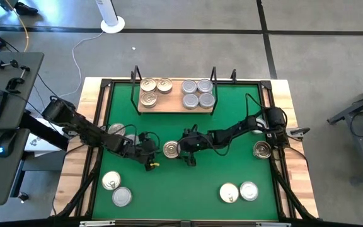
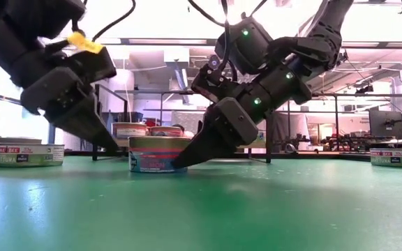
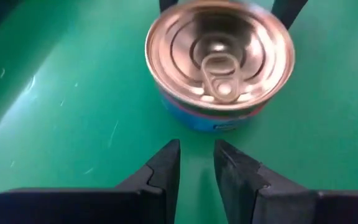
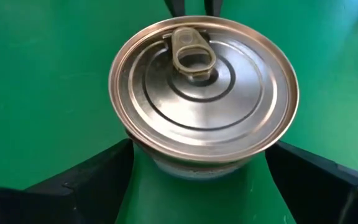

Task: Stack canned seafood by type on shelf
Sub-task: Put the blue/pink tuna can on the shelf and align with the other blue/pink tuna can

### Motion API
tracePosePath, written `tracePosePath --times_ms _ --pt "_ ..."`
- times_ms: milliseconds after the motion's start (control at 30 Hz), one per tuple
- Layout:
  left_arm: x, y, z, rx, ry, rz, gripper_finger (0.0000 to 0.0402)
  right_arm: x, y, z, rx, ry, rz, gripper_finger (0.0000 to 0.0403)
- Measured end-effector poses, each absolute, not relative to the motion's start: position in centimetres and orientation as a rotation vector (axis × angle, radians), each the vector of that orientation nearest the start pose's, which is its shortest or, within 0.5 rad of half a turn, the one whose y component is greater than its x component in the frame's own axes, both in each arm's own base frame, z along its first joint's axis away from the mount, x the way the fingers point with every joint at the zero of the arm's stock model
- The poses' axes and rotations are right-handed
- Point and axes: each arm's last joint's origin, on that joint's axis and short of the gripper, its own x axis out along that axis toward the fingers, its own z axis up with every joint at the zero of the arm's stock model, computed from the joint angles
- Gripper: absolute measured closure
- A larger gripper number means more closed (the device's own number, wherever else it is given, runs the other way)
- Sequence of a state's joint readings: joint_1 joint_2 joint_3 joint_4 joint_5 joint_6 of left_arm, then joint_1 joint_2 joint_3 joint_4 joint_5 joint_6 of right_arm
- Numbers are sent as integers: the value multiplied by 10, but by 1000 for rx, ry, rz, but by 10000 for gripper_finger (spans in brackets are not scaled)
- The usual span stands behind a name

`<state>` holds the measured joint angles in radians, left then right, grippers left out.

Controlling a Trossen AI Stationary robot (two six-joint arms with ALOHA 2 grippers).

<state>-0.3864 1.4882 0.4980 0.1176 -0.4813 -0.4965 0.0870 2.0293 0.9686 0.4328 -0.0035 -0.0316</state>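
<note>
A gold-lidded pull-tab can (image 1: 171, 149) stands on the green mat (image 1: 188, 180) between my two grippers. My right gripper (image 4: 197, 186) is open wide, with a finger on either side of the can (image 4: 204, 93). It slants down to the mat in the low view (image 2: 187, 159). My left gripper (image 3: 196, 163) is on the can's other side, a short way off, empty, with only a narrow gap between its fingers. The wooden shelf (image 1: 175, 108) at the far edge holds three gold-lidded cans (image 1: 148, 98) on its left and several silver-lidded cans (image 1: 198, 93) on its right. My right gripper has its two fingers (image 4: 98, 171) beside the can's side wall (image 4: 185, 167), below the lid rim, coming in low from the table's right. The lid hides the fingertips, so I cannot tell whether they touch. The can stands upright on the mat.
Loose cans lie on the mat: two at the near left (image 1: 116, 189), two at the near right (image 1: 239, 192), one at the right (image 1: 263, 149), and some under my left arm (image 1: 116, 129). A black frame (image 1: 103, 126) borders the mat.
</note>
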Motion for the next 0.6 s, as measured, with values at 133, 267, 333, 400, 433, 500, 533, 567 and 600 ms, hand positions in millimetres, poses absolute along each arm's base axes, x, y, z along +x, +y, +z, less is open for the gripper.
tracePosePath --times_ms 133,267,333,400,433,500,533,567,600 --pt "232 -81 128 -129 701 260 316 391 34 105 -95 601 111 45" --pt "241 -79 121 -159 670 246 316 396 35 108 -88 572 116 44" --pt "244 -77 116 -144 661 253 316 398 35 107 -89 583 117 44" --pt "245 -75 114 -135 660 268 316 398 35 106 -85 592 114 43" --pt "245 -74 113 -132 656 278 316 399 35 107 -81 605 110 43" --pt "246 -73 113 -117 651 292 316 400 34 107 -75 614 97 40" --pt "246 -73 114 -107 647 294 316 400 34 107 -72 615 88 36" --pt "246 -73 114 -103 643 294 316 400 35 106 -66 616 78 31" --pt "247 -73 114 -100 640 294 316 400 35 106 -63 617 67 24"
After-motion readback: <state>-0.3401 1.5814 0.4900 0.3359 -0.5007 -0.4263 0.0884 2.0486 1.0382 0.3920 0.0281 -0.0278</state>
